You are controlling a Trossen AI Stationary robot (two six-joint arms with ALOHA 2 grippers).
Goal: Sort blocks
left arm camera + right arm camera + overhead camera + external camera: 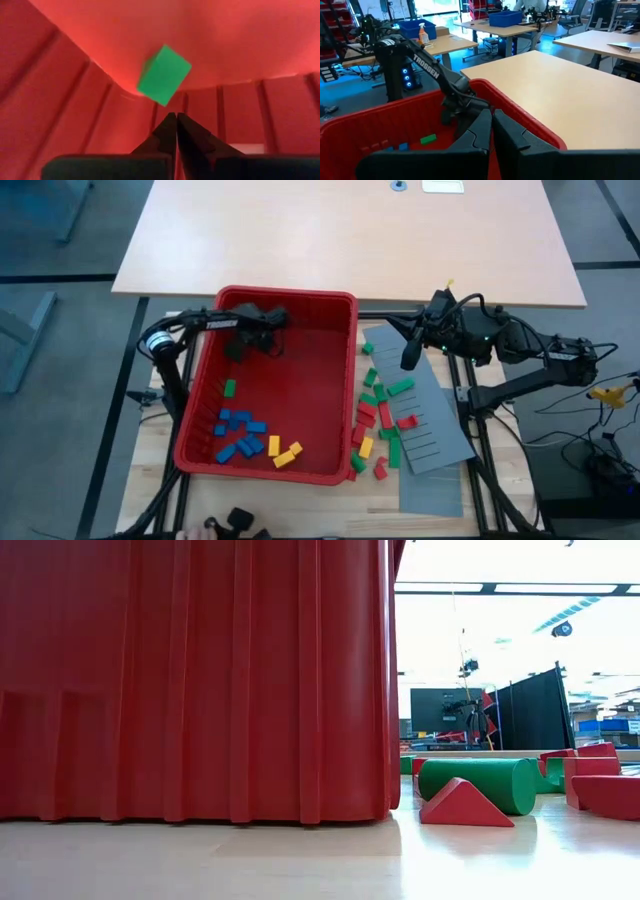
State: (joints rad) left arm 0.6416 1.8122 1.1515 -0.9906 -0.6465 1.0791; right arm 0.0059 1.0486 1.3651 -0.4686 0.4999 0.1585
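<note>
We log the left gripper (176,120), fingers pressed together and empty, inside the big red plastic bin (340,305); one small green rectangular block (164,75) lies just beyond its fingertips. We log the right gripper (410,360), fingers likewise together and empty, over the flat grey slotted panel (440,425).

**Light wooden work table, crowded on one side**

The work table (150,470) is pale wood, its bare top showing along the near edge and at the left corner. A big red bin (340,380) stands directly on it and takes up most of the left and middle. Just beside the bin's right wall lie flat grey slotted panels (430,415), one overlapping another. Loose blocks (385,415) in red, green and yellow are scattered in the strip between the bin and the panels, some on the wood, some on the grey. From table height a green cylinder (478,783) and a red wedge (462,804) rest on the wood by the bin.
</note>
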